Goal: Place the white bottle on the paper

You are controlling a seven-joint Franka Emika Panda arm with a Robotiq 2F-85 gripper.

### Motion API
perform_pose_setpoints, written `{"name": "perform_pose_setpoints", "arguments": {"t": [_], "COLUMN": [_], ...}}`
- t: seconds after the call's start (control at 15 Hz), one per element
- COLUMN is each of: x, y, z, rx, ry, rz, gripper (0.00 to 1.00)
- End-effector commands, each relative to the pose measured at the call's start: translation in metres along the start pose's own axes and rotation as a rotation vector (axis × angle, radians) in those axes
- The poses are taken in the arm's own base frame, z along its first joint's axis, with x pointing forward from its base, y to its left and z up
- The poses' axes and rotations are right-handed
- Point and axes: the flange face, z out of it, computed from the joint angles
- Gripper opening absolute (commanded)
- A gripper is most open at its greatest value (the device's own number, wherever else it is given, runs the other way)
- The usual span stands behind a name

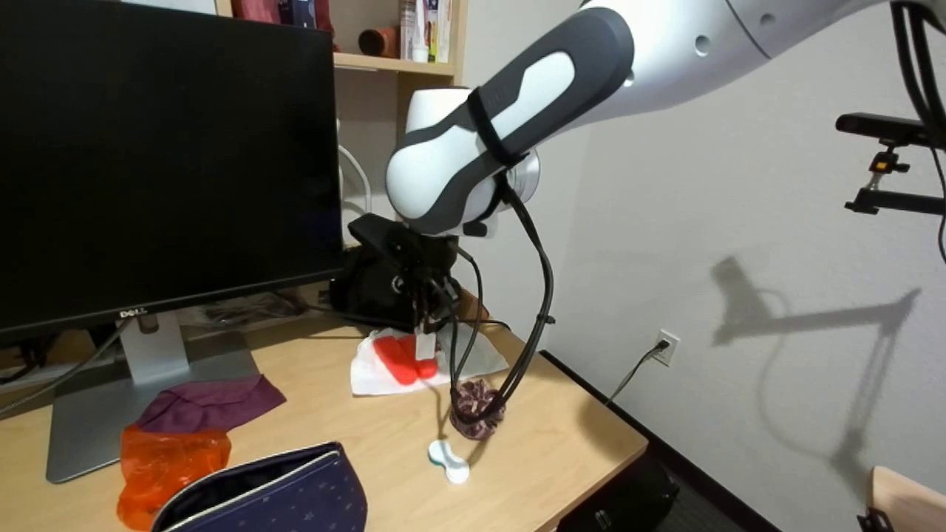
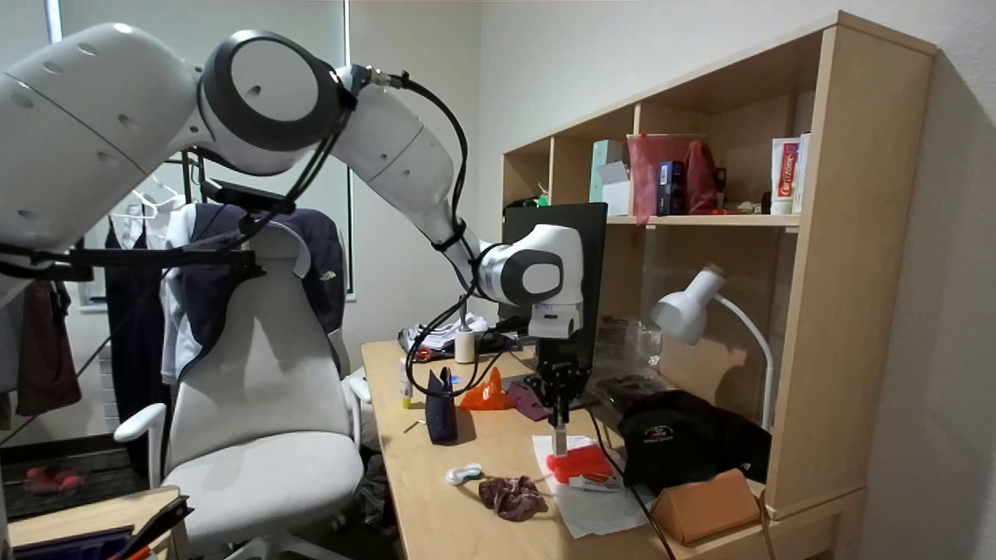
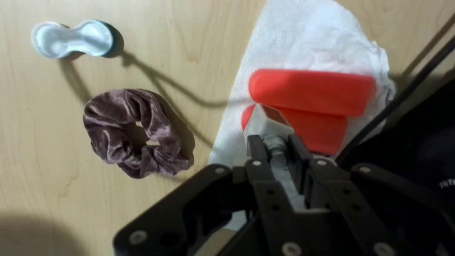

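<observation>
Bottle (image 2: 559,442) being held over paper (image 2: 591,513), red pieces (image 3: 312,90) lying beneath

The jaws are pinching the narrow cap end of the bottle, closed in as far as it is allowing, with nothing else showing between them. Directly below them the bottle is pointing base-down, its long axis looking close to upright in both exterior views (the wrist view, peering down along it, is making it seem slanted).

The paper is lying toward the back edge of the desk (image 1: 547,443), near the corner by the wall (image 1: 628,185). What the coming move is turning on, I judge, is the base against the red pieces: it is appearing over the ends facing the front edge, where the chair (image 2: 261,389) is standing, and I cannot tell whether it is touching them. Bare paper is showing in a strip on the front-edge side and more widely toward the wall end.

Only the setting-down seems to be remaining for the single arm (image 2: 545,276). Easing toward bare paper, then lowering straight, would probably be giving flatter footing; releasing on a rounded red end would be risking a tip. A scrunchie (image 3: 131,131) is lying just off the paper toward the front edge, so overshooting that way would be inviting a bump.
</observation>
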Motion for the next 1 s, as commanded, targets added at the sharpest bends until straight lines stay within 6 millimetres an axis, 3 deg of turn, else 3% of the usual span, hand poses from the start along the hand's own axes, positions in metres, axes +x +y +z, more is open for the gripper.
{"name": "perform_pose_setpoints", "arguments": {"t": [0.0,0.4,0.6,0.93], "x": [0.041,0.107,0.117,0.115], "y": [-0.005,-0.009,-0.008,-0.006], "z": [-0.011,0.006,0.017,0.037], "rx": [-0.006,-0.022,-0.038,-0.055], "ry": [-0.024,-0.046,-0.063,-0.063], "rz": [0.076,0.202,0.217,0.225], "gripper": [0.12,0.12,0.12,0.12]}}
